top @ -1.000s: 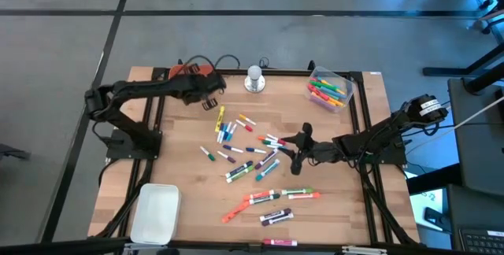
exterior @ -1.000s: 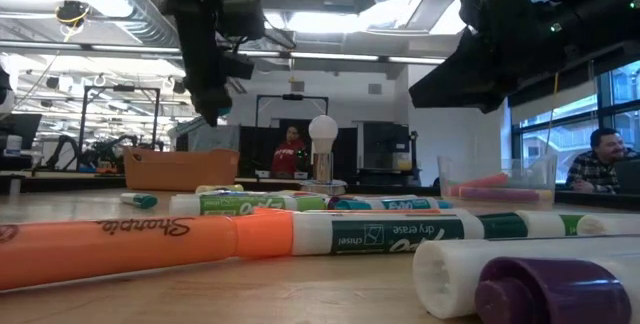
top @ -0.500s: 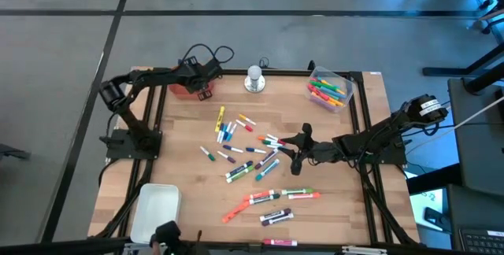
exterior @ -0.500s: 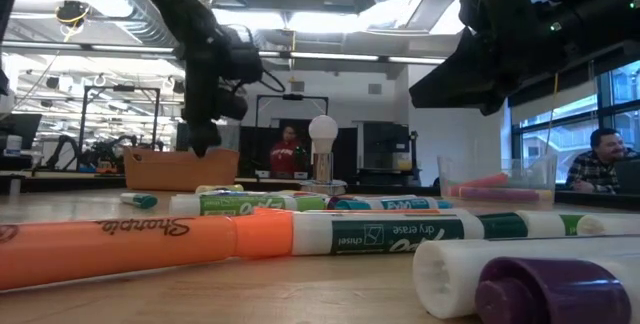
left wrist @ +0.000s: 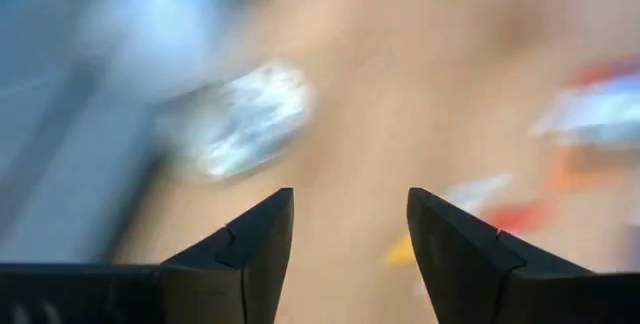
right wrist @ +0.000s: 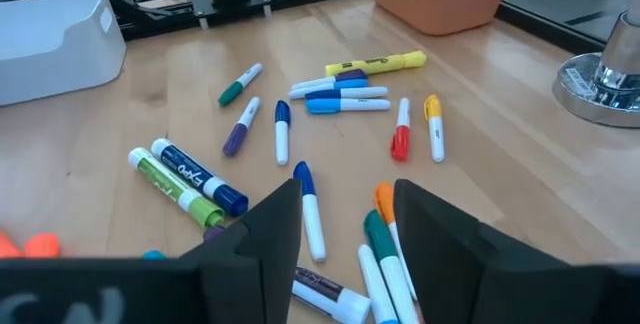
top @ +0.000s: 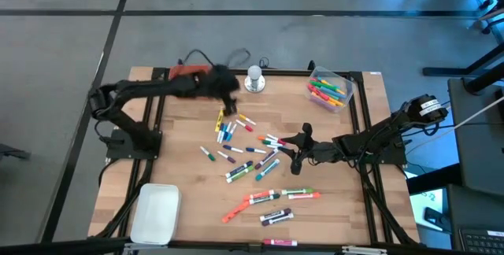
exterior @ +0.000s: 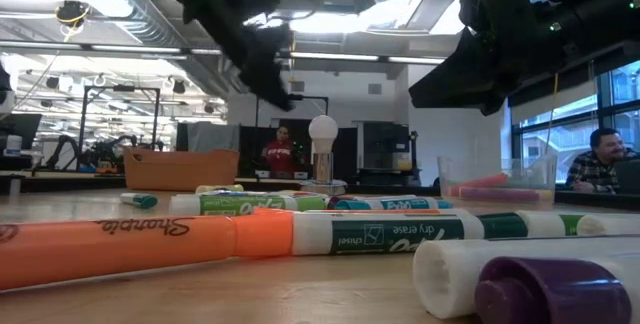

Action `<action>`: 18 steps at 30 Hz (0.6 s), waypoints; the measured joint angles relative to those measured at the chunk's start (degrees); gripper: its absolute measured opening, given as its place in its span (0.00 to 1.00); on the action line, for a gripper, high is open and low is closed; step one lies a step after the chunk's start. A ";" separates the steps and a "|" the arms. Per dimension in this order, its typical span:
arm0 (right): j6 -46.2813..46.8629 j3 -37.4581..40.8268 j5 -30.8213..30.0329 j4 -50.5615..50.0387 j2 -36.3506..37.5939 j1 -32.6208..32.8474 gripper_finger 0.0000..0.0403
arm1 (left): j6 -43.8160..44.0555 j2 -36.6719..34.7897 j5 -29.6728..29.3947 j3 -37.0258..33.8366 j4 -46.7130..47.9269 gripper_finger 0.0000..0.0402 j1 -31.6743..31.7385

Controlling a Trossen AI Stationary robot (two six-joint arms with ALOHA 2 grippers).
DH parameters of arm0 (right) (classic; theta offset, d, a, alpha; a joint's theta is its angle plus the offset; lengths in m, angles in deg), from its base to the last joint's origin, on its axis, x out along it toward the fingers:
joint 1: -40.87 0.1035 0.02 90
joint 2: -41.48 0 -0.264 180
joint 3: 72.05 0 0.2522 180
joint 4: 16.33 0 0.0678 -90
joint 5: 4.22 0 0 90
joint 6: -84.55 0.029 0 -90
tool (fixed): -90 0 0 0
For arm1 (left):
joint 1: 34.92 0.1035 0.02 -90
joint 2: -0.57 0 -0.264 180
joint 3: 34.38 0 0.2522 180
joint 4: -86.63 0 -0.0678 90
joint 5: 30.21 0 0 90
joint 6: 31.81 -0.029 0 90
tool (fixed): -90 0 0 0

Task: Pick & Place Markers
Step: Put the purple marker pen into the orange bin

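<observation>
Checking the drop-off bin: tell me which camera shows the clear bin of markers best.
High view: the clear bin shows from above, markers inside visible. Low view sees only its side wall. Neither wrist view shows it.

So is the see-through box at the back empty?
No. The clear box already holds several markers, red, green and orange, lying inside it.

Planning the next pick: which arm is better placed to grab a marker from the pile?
Probably the right: its open tool hovers directly over the scattered coloured capped markers mid-table. The left tool, open and empty, is near the pile's far edge, blurred in motion.
</observation>
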 joint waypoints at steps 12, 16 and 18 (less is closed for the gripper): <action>2.52 -0.02 -1.09 -1.03 0.07 0.02 0.40 | 19.26 19.17 -11.56 -0.26 -27.20 0.47 -26.51; 2.54 -0.03 -1.13 -0.90 0.07 -0.19 0.40 | 24.70 25.16 -16.68 3.56 -26.53 0.47 -30.23; 2.54 -0.02 -1.10 -0.92 0.07 -0.43 0.40 | 26.56 27.32 -16.86 4.88 -25.24 0.47 -31.42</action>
